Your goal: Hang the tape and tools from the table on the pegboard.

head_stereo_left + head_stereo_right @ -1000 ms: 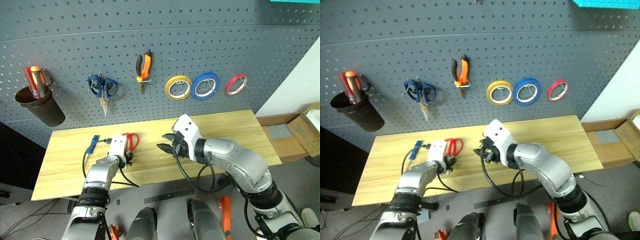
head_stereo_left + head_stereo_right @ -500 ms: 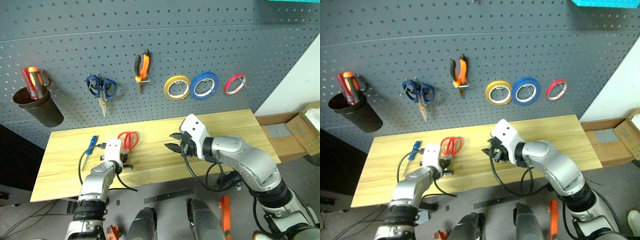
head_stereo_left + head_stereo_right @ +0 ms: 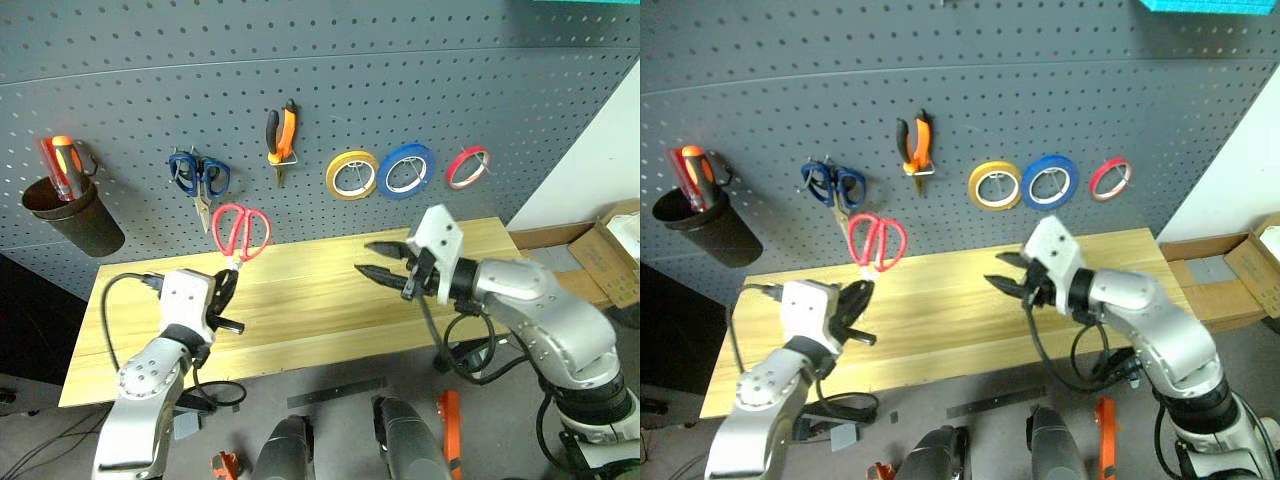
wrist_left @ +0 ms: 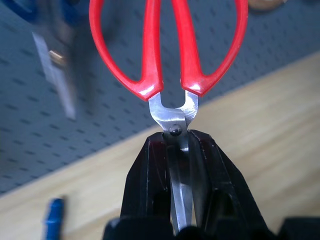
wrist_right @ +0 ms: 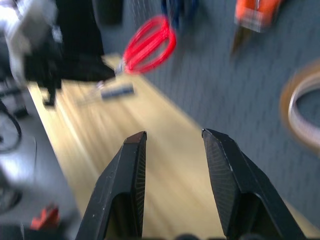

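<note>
Left wrist view: your left pincer has lifted the red scissors off the table, clamped on the blades, near the pegboard; find a hook. Right pincer hangs apart, empty.

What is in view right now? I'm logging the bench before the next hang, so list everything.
red-handled scissors: 1, red, held above table by blades
blue-handled scissors: 1, blue, on pegboard
pliers: 1, orange-black, on pegboard
tape rolls: 3, yellow, blue, red, on pegboard
cup: 1, dark, on pegboard, holding red-handled tools
blue-handled tool: 1, on table
table: 1, light wood
pegboard: 1, dark grey
cardboard box: 1, far right
left pincer: shut on scissors
right pincer: open, empty
</note>
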Robot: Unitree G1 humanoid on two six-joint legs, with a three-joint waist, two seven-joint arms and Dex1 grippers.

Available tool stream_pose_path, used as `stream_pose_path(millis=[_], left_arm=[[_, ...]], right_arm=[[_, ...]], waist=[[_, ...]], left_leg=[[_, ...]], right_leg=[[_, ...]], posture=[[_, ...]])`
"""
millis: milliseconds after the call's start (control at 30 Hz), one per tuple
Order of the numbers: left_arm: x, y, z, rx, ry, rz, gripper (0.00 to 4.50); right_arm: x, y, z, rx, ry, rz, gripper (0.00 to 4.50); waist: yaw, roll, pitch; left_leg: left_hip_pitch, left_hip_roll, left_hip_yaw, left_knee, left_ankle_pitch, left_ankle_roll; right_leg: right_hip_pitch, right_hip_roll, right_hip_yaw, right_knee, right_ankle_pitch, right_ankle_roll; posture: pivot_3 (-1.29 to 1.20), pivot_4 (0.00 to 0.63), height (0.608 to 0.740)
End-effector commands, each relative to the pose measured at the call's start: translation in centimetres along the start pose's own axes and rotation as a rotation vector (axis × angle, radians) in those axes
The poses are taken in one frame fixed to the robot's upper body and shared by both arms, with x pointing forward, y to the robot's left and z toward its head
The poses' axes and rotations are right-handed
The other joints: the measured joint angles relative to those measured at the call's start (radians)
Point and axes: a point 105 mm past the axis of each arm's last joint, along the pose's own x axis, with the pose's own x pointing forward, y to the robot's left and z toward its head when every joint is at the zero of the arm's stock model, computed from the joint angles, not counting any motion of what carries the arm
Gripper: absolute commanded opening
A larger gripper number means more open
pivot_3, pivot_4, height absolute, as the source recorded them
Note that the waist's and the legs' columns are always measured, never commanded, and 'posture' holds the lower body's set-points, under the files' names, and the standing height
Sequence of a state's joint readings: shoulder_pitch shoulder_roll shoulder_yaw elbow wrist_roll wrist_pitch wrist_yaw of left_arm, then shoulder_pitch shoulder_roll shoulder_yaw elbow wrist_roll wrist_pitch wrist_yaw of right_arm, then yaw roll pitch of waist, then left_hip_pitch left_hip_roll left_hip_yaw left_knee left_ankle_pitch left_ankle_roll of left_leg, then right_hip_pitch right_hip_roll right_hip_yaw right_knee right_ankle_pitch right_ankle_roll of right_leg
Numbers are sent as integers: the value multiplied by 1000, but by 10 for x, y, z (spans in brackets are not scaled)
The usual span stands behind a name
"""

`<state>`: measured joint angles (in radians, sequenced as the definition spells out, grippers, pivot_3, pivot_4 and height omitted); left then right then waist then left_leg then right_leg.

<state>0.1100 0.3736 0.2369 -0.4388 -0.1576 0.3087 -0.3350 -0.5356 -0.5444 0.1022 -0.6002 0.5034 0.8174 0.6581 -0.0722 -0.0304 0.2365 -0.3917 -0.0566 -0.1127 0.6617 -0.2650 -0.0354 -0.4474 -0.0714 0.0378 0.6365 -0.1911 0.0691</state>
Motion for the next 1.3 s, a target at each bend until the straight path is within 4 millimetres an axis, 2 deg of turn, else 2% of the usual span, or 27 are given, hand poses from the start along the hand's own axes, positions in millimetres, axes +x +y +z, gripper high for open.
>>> stream_pose_path(millis=[33, 233, 400, 467, 700, 833, 1033, 1233, 1300], left_arm=[[-8, 11, 33, 54, -137, 44, 223], [-6, 14, 59, 89, -231, 61, 223], [-1, 26, 61, 95, -237, 106, 223], [-1, 25, 66, 122, -257, 94, 223], [1, 30, 51, 95, -190, 118, 223], [11, 32, 41, 100, -138, 100, 223], [25, 33, 38, 119, -114, 71, 223], [28, 33, 30, 134, -86, 58, 223], [27, 34, 24, 132, -64, 59, 942]], right_arm=[[-5, 5, 25, -52, -84, 55, 1658], [-4, -6, 23, -80, -71, 31, 1658], [-2, -10, 21, -88, -62, 17, 1658], [-2, -11, 19, -90, -56, 13, 1658], [-3, -11, 16, -90, -46, 11, 1658], [-1, -12, 17, -94, -52, 14, 1658], [3, -10, 22, -106, -65, 21, 1658], [5, -8, 26, -110, -86, 24, 1658], [6, -7, 27, -110, -91, 29, 1658]], waist=[[2, 0, 0], [17, 0, -1], [23, 0, -1], [23, 0, -1], [23, 0, -1], [23, 0, -1], [21, 0, -1], [16, 0, -1], [16, 0, -1]], left_leg=[[1, 0, -1, 0, 0, 0], [1, -1, 1, 0, -2, 4], [1, -1, 1, 0, -2, 4], [1, -1, 1, 0, -2, 4], [1, -1, 1, 0, -3, 4], [1, -1, 1, 0, -3, 4], [1, -1, 1, 1, -3, 4], [1, -1, 1, 0, -3, 4], [1, -1, 1, 0, -3, 4]], right_leg=[[2, 0, -1, -2, 0, 0], [5, 0, 1, -9, 4, 2], [5, 0, 1, -9, 4, 1], [5, 0, 1, -9, 4, 1], [5, 0, 1, -9, 4, 1], [5, 0, 1, -9, 4, 1], [5, 0, 1, -9, 4, 1], [5, 0, 1, -9, 4, 1], [5, 0, 1, -9, 5, 1]], posture=[[-80, 183, 740], [-65, 173, 740], [-69, 175, 740], [-69, 175, 740], [-74, 180, 740], [-78, 184, 740], [-90, 191, 740], [-98, 193, 740], [-98, 193, 740]])
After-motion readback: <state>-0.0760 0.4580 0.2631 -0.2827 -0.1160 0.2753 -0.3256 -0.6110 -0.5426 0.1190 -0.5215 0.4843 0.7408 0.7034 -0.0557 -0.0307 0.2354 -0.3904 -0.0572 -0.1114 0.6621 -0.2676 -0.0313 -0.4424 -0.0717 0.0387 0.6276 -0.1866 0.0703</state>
